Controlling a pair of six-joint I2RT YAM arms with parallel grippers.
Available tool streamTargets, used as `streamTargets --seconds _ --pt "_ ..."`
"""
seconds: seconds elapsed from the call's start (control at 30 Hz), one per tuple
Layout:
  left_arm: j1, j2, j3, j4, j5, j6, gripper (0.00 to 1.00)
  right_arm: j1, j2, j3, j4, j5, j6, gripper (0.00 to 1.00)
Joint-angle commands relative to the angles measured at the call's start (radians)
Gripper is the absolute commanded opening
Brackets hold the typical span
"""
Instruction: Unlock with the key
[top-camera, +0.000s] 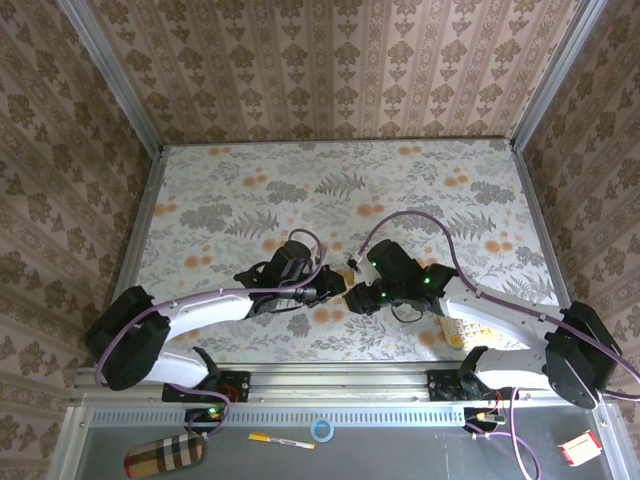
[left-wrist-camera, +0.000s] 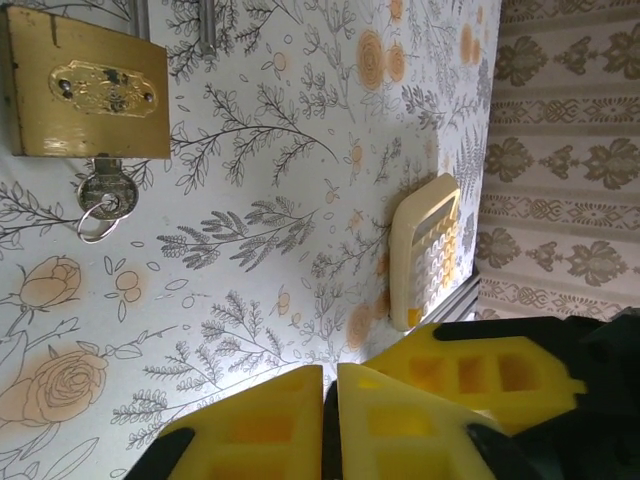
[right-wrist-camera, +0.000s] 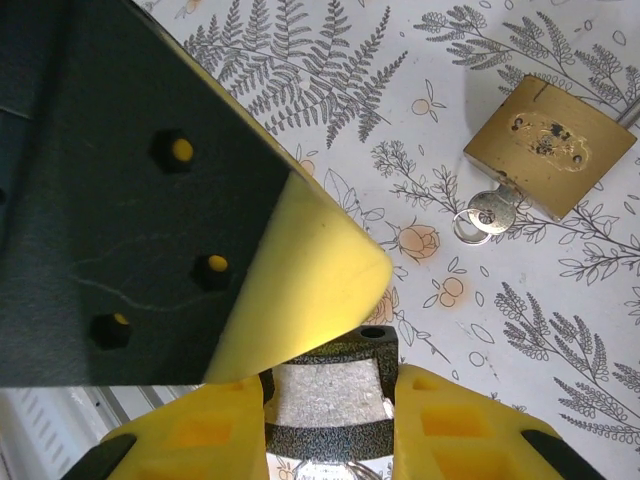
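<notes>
Damask wallpaper closes in a table (top-camera: 250, 190) covered with a fern and orange-flower print. From above, the padlock (top-camera: 352, 265) is a tiny speck on it. My left gripper (top-camera: 335, 287) and my right gripper (top-camera: 360, 299) meet tip to tip just on the near side of the padlock. A calculator (top-camera: 461, 331) lies well to the right of the padlock, beside the right arm.

In the left wrist view the brass padlock (left-wrist-camera: 85, 95) lies flat, with an engraved plate on its face. The key (left-wrist-camera: 105, 193) sits at the padlock's lower edge, its long axis running up and down the picture. The blade goes up into the lock and the head points back toward my fingers. The head is small, silvery and roundish, far smaller than the padlock, and a thin wire ring (left-wrist-camera: 92, 228) hangs from it. My left gripper (left-wrist-camera: 328, 378), well short of the padlock, has its yellow fingers closing, with a sliver of something dark between them. The cream calculator (left-wrist-camera: 428, 250) lies well to the padlock's right.

In the right wrist view the padlock (right-wrist-camera: 550, 145) sits cornerwise. The key (right-wrist-camera: 492, 208) lies on a diagonal, blade up-right into the padlock, head down-left, and the ring (right-wrist-camera: 466, 228) lies beyond the head. My right gripper (right-wrist-camera: 330, 385), well apart from the padlock, pinches a dark, rough block (right-wrist-camera: 335, 350) with a small hole at its far end. I cannot tell what the block is. A black-and-yellow wedge (right-wrist-camera: 150, 200) looms well to the left of the padlock.
</notes>
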Motion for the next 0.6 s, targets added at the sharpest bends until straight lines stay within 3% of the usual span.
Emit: streamTargets --seconds 0.0,0.23,0.37,0.57 --pt "0.002 -0.031 0.021 -0.142 -0.016 0.043 0.02 0.026 0.026 0.042 0.083 0.023 0.013 0.01" --pt "0.026 -0.147 0.052 -0.42 -0.095 0.138 0.0 0.044 0.048 0.049 0.158 0.055 0.045 0.2" --pt "0.073 -0.215 0.072 -0.615 -0.149 0.215 0.0 0.044 0.059 0.082 0.135 0.069 0.043 0.58" --pt "0.152 -0.27 0.142 -0.937 -0.247 0.36 0.0 0.042 0.033 0.114 0.064 0.126 0.022 0.85"
